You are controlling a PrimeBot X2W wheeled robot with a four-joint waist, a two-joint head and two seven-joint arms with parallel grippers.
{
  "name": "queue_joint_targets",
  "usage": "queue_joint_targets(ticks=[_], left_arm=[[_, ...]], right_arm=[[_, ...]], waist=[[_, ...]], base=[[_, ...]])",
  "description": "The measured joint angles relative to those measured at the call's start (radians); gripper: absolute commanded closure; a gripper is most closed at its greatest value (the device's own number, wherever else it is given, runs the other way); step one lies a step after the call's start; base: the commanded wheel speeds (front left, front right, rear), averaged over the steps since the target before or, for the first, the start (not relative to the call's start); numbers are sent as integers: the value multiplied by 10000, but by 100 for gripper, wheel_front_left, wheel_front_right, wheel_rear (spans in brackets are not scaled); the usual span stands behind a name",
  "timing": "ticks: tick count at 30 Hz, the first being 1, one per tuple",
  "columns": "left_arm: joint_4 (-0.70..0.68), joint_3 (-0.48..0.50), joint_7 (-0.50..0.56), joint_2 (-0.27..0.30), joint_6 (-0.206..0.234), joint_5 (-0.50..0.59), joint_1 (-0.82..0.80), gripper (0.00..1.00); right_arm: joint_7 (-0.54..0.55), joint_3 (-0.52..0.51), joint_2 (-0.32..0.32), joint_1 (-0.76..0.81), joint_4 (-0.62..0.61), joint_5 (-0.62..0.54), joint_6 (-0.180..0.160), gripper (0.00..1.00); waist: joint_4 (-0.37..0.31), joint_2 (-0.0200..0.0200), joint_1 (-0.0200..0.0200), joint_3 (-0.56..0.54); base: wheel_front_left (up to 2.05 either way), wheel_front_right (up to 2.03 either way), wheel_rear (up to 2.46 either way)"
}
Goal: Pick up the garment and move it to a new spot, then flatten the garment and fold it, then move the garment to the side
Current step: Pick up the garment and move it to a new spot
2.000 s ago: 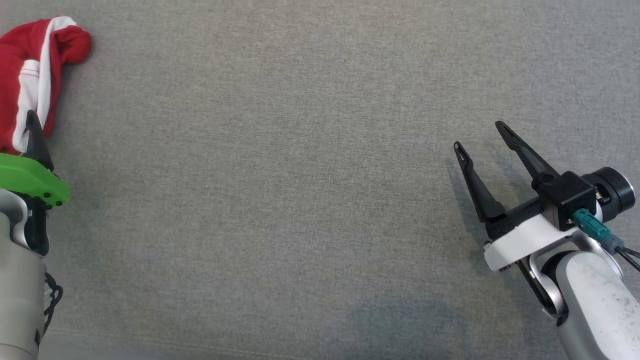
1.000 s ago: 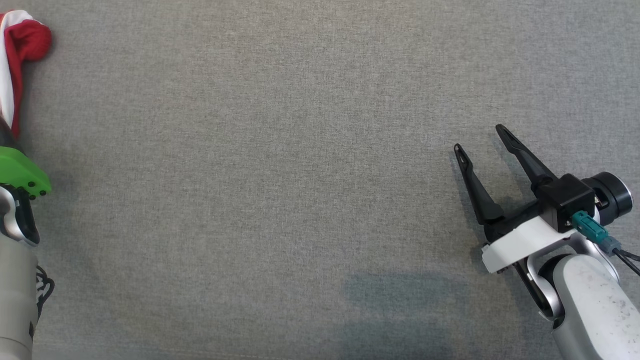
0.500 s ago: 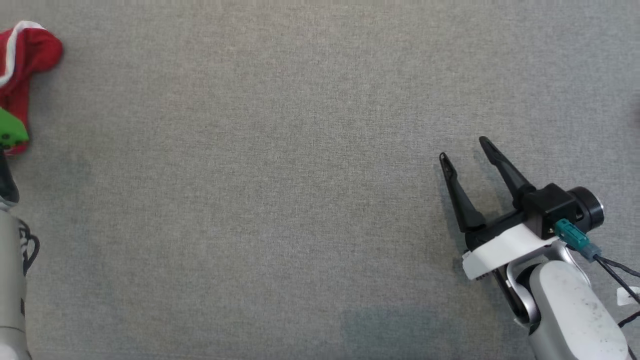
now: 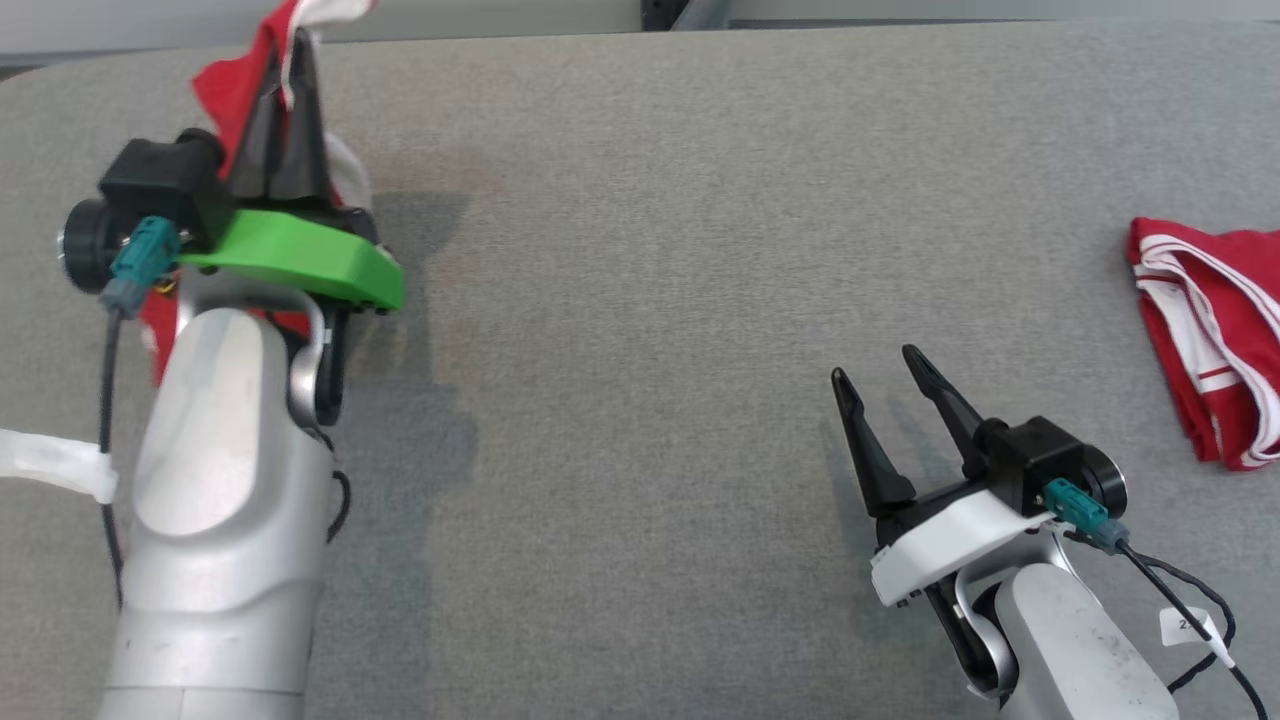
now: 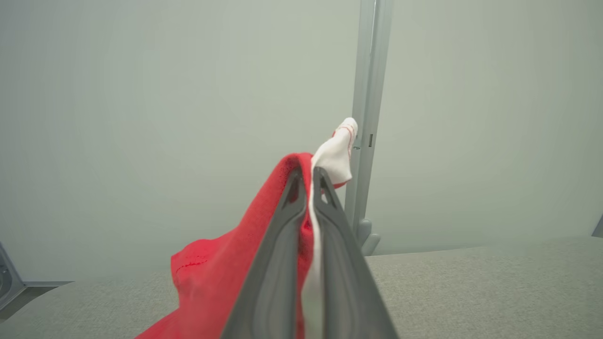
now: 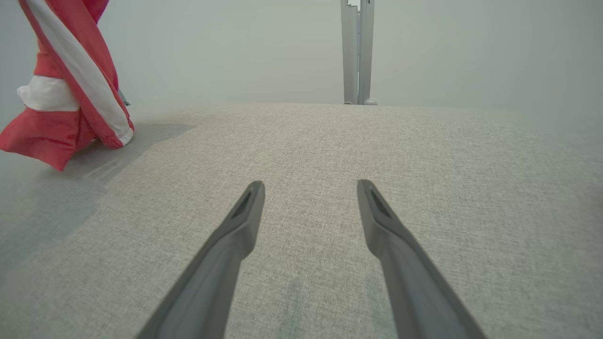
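Note:
The garment (image 4: 225,85) is red cloth with white stripes, bunched and hanging from my left gripper (image 4: 297,45) at the table's far left. That gripper is shut on the garment's upper fold, its two dark fingers pressed together. In the left wrist view the left gripper (image 5: 308,172) pinches the garment (image 5: 221,268), and a white tip sticks out past the fingertips. In the right wrist view the garment (image 6: 70,94) dangles at the far left, its lower end close to the surface. My right gripper (image 4: 876,365) stands open and empty over bare table; the right gripper (image 6: 311,188) holds nothing there either.
A second red cloth with white stripes (image 4: 1215,340) lies folded at the table's right edge. The grey fabric table (image 4: 640,250) ends at its far edge near the top of the head view. Beyond it stands a grey post (image 6: 357,52) against a pale wall.
The head camera has tilted up, so the whole picture shifted. My left gripper has shut on the garment and raised it off the table. The right gripper stays open.

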Motion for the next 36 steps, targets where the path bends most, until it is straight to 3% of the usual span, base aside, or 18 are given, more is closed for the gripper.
queue_joint_targets(ticks=[6, 10, 14, 16, 19, 20, 21, 22, 27, 36], left_arm=[[-932, -997, -2, -347, -15, -709, -133, 100], [-1751, -1666, -2, -364, 874, -2067, -89, 100], [-2326, -1758, -2, -374, 1728, -2669, 420, 100], [-2161, -1536, 0, -380, 1994, -2755, 991, 100], [-1659, -1080, 0, -368, 2057, -2550, 1874, 100], [-1467, -884, 0, -382, 2057, -2462, 2195, 84], [-1206, -700, 0, -374, 2042, -2355, 2497, 49], [-968, -500, 0, -372, 2027, -2215, 2808, 0], [-198, 631, 0, -368, 1987, -1553, 4174, 0], [-523, 1862, 0, -362, 1755, -466, 5889, 0]], right_arm=[[-29, -173, 174, 77, -10, 71, 0, 0], [-29, -301, 238, 274, -27, 136, 0, 0], [-29, -393, 293, 314, -38, 151, 0, 0], [-29, -376, 322, 361, -15, 151, 0, 0], [-29, -403, 378, 366, 23, 184, 0, 0], [-29, -420, 391, 377, 33, 211, 0, 0], [-29, -433, 397, 396, 54, 228, 0, 0], [-29, -439, 408, 419, 92, 232, 0, 0], [-31, -445, 437, 508, 205, 234, 0, 0], [-31, -608, 458, 1084, 295, 236, 0, 0]], waist=[[-937, 0, 0, -308], [-1555, 0, 0, -448], [-2066, 0, 0, -553], [-2251, 0, 0, -608], [-2397, 0, 0, -726], [-2411, 0, 0, -776], [-2409, 0, 0, -829], [-2394, 0, 0, -884], [-2236, 0, 0, -1250], [-1849, 0, 0, -2070]], base=[[0, 0, 0], [0, 0, 0], [0, 0, 0], [0, 0, 0], [0, 0, 0], [0, 0, 0], [0, 0, 0], [0, 0, 0], [0, 0, 0], [0, 0, 0]])
